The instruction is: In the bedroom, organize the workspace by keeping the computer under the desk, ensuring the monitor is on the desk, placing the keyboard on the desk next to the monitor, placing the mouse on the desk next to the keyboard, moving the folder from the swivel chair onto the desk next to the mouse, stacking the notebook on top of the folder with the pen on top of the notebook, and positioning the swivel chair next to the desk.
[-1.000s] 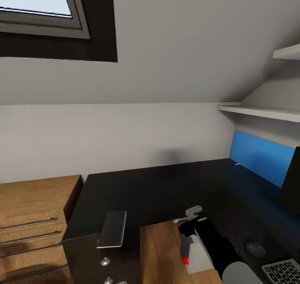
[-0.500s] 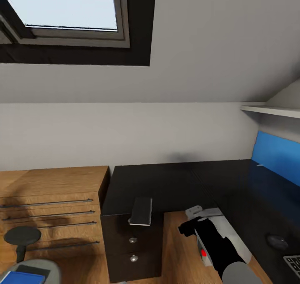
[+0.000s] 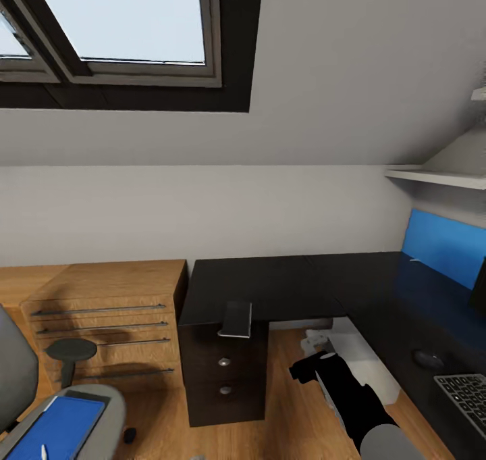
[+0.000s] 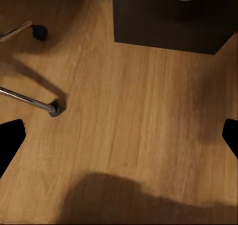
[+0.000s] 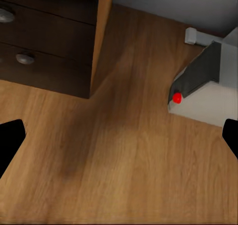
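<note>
Grey chair (image 3: 17, 379) at far left of head view, seat low in the corner. Blue folder (image 3: 57, 427) lies flat on the seat; white pen (image 3: 44, 452) rests on the folder's near edge. Chair's metal legs and casters (image 4: 54, 108) over the wood floor (image 4: 134, 131) in left wrist view. Light-wood chest (image 3: 108, 325) stands next, a narrow gap from the bench's (image 3: 283, 288) drawer unit (image 3: 226, 372). Notebook (image 3: 236, 319) sits on the black bench top at its front edge, above the drawers, slightly overhanging. Right arm (image 3: 351, 399) reaches forward below centre. Computer (image 3: 361, 362) on the floor under the bench, lying beyond the arm; red dot on its front (image 5: 176, 97) in right wrist view. Mouse (image 3: 427, 359) on the bench at right, keyboard (image 3: 466, 396) just nearer, apart from it. Monitor (image 3: 479, 294) edge at far right, before the blue panel (image 3: 442, 247).

Left end effector (image 4: 119, 136): fingers wide apart, nothing held. Right end effector (image 5: 119, 138): released, nothing between the fingertips.
</note>
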Tool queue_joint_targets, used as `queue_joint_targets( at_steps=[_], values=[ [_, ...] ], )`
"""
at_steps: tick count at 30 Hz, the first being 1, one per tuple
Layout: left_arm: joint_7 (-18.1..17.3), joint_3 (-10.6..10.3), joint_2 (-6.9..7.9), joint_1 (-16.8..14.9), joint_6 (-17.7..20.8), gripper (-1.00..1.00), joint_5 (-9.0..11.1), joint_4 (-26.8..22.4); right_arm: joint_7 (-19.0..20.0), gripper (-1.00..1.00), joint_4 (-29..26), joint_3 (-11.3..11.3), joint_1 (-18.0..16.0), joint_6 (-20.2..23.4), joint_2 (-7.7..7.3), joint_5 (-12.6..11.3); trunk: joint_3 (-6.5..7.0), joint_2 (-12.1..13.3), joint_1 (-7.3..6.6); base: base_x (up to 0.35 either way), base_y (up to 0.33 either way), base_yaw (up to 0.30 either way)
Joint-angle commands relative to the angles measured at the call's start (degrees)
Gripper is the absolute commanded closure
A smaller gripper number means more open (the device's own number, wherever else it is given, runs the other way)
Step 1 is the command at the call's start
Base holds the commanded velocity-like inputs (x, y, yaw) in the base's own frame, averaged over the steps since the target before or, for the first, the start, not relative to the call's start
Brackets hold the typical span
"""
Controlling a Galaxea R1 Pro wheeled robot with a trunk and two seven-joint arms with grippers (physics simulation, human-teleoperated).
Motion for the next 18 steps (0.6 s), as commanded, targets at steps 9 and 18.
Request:
queue_joint_targets(
  at_steps=[9, 18],
  values=[
    [0.4, -0.4, 0.09, -0.1, -0.2, -1.00, 0.5, -0.1, 0.5, -1.00, -0.1, 0.0, 0.0, 0.0, -0.03, 0.6, -0.08, -0.1, -0.03, -0.260, 0.000, 0.000],
    [0.4, -0.4, 0.25, 0.0, -0.2, -1.00, 0.3, -0.3, -0.5, -1.00, 1.2, -1.7, 0.5, -5.1, -0.24, -1.5, 0.64, 1.6, -0.91, -0.017, 0.000, 0.000]
  ],
)
